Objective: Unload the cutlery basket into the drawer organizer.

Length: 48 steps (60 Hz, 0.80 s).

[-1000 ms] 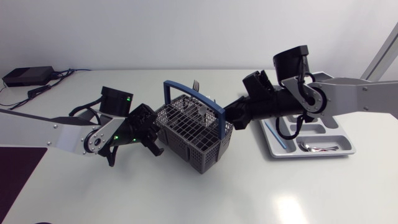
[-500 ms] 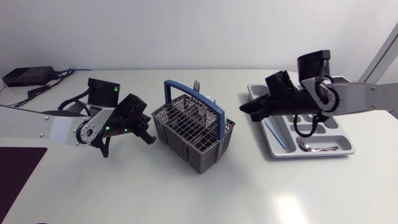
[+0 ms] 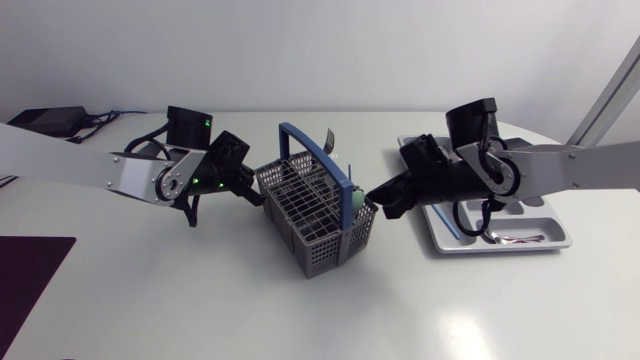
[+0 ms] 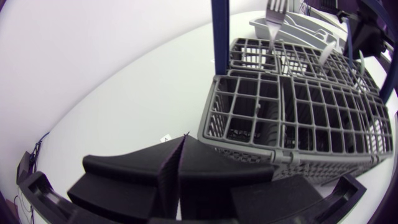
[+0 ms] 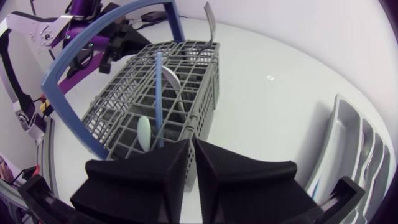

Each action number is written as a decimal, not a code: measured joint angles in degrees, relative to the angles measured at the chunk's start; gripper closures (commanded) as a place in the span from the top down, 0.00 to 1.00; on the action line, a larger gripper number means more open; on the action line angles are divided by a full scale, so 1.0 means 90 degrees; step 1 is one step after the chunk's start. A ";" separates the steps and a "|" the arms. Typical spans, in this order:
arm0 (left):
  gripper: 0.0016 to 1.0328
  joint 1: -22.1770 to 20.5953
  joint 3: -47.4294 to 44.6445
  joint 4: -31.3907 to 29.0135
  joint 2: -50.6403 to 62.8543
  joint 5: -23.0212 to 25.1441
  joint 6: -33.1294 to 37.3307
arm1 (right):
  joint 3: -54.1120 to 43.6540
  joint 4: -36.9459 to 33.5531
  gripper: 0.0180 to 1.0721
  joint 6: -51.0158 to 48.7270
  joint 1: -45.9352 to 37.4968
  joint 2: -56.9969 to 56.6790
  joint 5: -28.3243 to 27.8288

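The grey cutlery basket (image 3: 318, 218) with a blue handle (image 3: 312, 158) stands mid-table, turned at an angle. A fork (image 3: 328, 139) sticks up from its far side. A blue-handled utensil (image 5: 158, 93) and a white spoon (image 5: 144, 132) stand at the end nearest my right gripper. My left gripper (image 3: 250, 190) is shut and empty, its tips against the basket's left wall (image 4: 273, 152). My right gripper (image 3: 378, 199) is shut and empty, just off the basket's right corner. The grey drawer organizer (image 3: 545, 243) lies at the right, holding a blue utensil (image 3: 449, 222) and a spoon (image 3: 505, 238).
A black box (image 3: 48, 118) with cables sits at the back left corner. A dark mat (image 3: 28, 280) lies at the front left. My right arm (image 3: 560, 170) reaches over the organizer's far half.
The basket has turned and shifted a little to the right. My left gripper moved back and right against its left wall. My right gripper swung from the organizer back to the basket's right corner.
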 measured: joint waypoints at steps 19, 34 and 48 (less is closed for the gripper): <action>0.18 0.0000 0.1115 -0.0146 0.0753 0.0126 -0.0187 | -0.0211 -0.0486 0.15 0.0046 0.0950 -0.0316 0.0163; 0.19 0.0034 0.1474 -0.0403 0.1005 0.0206 -0.0209 | -0.0221 -0.0721 0.26 0.0126 0.1061 -0.0636 0.0376; 0.23 0.0359 0.0765 -0.0474 0.0301 0.0464 -0.0160 | -0.0221 -0.1256 0.36 0.0126 0.0792 -0.1583 0.0277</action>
